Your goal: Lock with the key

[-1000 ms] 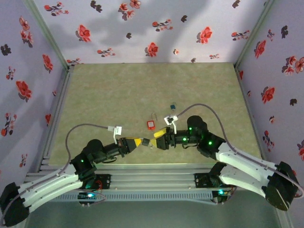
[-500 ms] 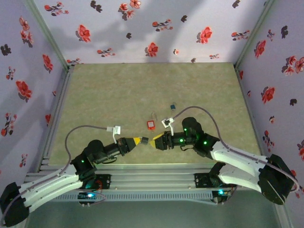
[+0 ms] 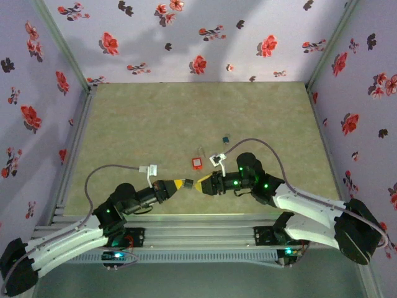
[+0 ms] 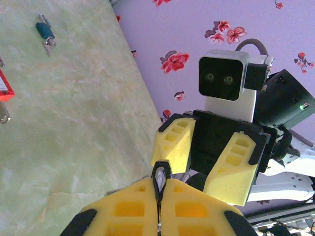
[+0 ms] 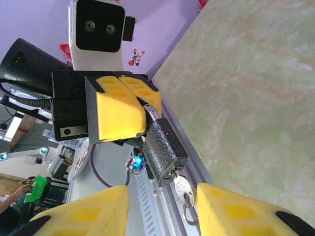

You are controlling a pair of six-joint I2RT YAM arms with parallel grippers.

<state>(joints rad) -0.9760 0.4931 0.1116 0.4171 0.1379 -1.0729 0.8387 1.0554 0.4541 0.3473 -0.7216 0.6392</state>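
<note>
Now the left gripper pinches a grey padlock by its shackle. Right gripper fingers stand apart, flanking its key.

No text, brand, number or sign can be read; the pale label on the red-orange padlock on the table is too small to make out

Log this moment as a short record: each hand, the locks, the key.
left hand: shut on the shackle of the grey padlock, holding it in the air
key: in the grey padlock's end opposite the shackle, ring hanging
right hand: open, fingers either side of the key, not touching it
red padlock: lying on the table, untouched
teal lock: on the table, farther back
</note>
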